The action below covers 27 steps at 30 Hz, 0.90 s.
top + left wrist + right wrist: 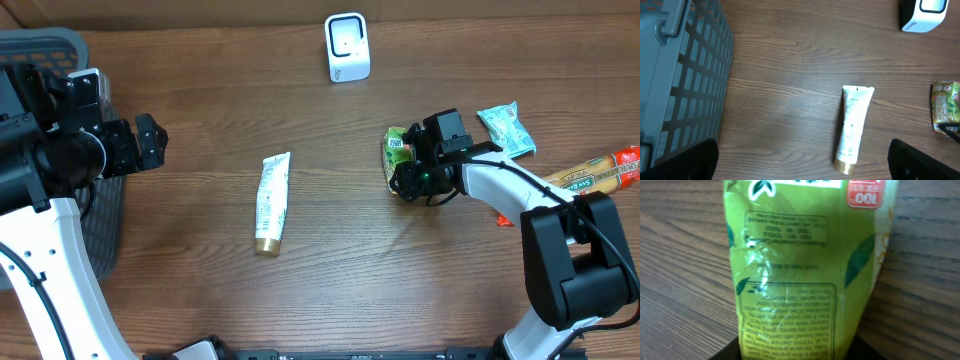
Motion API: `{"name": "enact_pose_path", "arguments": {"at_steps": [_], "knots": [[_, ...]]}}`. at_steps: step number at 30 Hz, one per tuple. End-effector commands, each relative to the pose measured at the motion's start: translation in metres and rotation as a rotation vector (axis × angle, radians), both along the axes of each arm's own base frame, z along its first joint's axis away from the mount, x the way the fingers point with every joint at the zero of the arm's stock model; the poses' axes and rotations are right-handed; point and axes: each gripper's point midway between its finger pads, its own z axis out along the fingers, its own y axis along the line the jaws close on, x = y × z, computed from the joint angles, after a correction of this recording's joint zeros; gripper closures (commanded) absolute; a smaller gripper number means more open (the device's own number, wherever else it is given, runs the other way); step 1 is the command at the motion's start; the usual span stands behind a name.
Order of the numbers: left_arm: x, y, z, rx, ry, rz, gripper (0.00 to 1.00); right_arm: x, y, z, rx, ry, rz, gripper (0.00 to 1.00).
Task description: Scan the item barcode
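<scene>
Jaws, right gripper [408,172]: set on either side of the green packet [800,280] at its near end; whether they pinch or merely flank it cannot be told. Jaws, left gripper [152,143]: wide apart, empty, by the basket [40,45], well apart from the packet. Packet: lies on the table, right of centre. Probably light, soft, crinkly and slippery; best pinched at a flat edge, leaving the barcode clear for the white scanner [347,47].

The green packet [805,270] carries a red badge [864,192] at its top right corner that reads "100" — the only clear figure. The boxed blocks of fine print below it are too blurred to read. Print on the tube [854,127], the scanner [922,15] and the orange pack [590,175] at the right edge — too small to make out.
</scene>
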Motion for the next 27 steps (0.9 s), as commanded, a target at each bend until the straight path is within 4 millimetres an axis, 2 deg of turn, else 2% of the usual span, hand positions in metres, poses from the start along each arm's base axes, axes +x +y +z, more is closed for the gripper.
{"name": "enact_pose_path", "arguments": {"at_steps": [1,10,16,20,23,27], "knots": [[0.002,-0.001,0.005,0.001,-0.016,-0.018,0.00,-0.008,-0.005,-0.016,-0.027,0.044,-0.004,0.65],[0.002,-0.001,0.005,0.001,-0.016,-0.017,0.01,-0.008,-0.005,-0.015,-0.029,0.048,-0.004,0.96],[0.002,-0.001,0.005,0.001,-0.016,-0.018,0.00,-0.001,-0.011,0.001,-0.077,0.057,-0.018,0.96],[0.002,-0.001,0.005,0.002,-0.016,-0.018,0.01,0.005,-0.030,0.019,-0.216,0.055,-0.073,0.96],[0.002,-0.001,0.005,0.001,-0.016,-0.018,0.00,0.007,-0.056,0.036,-0.416,0.041,-0.167,0.96],[0.002,-0.001,0.005,0.001,-0.016,-0.018,0.01,-0.001,-0.090,0.059,-0.707,-0.008,-0.342,0.96]]}}
